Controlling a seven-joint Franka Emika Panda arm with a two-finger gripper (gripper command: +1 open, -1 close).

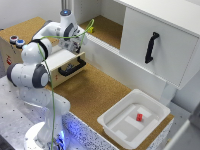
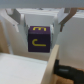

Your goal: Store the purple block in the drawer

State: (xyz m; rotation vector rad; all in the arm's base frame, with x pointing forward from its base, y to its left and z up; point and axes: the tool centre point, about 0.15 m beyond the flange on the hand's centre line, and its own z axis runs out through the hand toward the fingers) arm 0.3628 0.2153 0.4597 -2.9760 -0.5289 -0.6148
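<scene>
1. At the far left of the exterior view stands a small light-wood box [image 1: 12, 52] with two round buttons on top. Its shallow light-wood drawer with a black bar handle [image 1: 70, 62] is pulled open toward the frame's middle.
2. The white Franka arm rises from the lower left and bends over that drawer. Its gripper [image 1: 75, 46] hangs just above the open compartment.
3. In the wrist view the purple cube with yellow markings [image 2: 38, 40] sits in the centre of the frame, pinched between the two pale fingers [image 2: 21, 25], one on each side face. The jaws are set at block width and holding it. Below the cube shows the drawer's pale inside, with the wooden front edge and black handle [image 2: 67, 70] at lower right.
4. The step in hand looks like the placing: the block appears to be over the drawer, not yet resting in it.
5. The next move probably calls for a short descent, keeping clear of the front wall, then opening the jaws. Closing the drawer may follow.
6. Further right in the exterior view lie a large white cabinet door with a black handle [image 1: 152, 47] and, at lower right, a white plastic tub [image 1: 112, 120] holding a small red block [image 1: 139, 117]. Neither seems to be part of this task.
</scene>
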